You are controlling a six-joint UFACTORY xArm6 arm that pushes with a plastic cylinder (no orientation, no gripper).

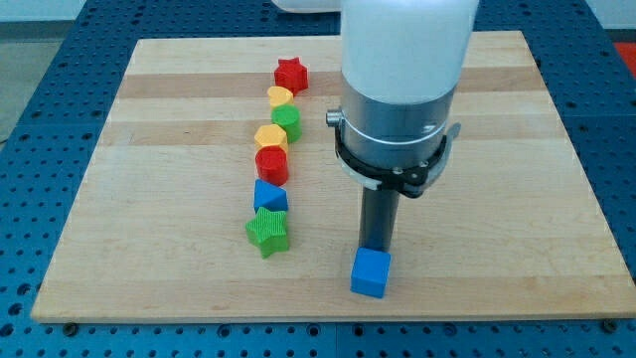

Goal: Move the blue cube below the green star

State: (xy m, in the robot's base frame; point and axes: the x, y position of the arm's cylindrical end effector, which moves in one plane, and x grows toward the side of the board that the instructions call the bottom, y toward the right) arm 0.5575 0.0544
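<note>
Green, the star (267, 232) lies at the lower left of centre on the wooden board (149, 199), ending a column that climbs through a blue block (269, 195), red cylinder (271, 164), orange block (270, 136), green cylinder (287, 121), yellow block (280, 96) and red star (291, 73). Rightward, near the frame's bottom centre, the blue cube (371, 271) sits well apart from the star. My tip (375, 247), a plain rod with nothing to open or close, touches the cube's upper edge.
</note>
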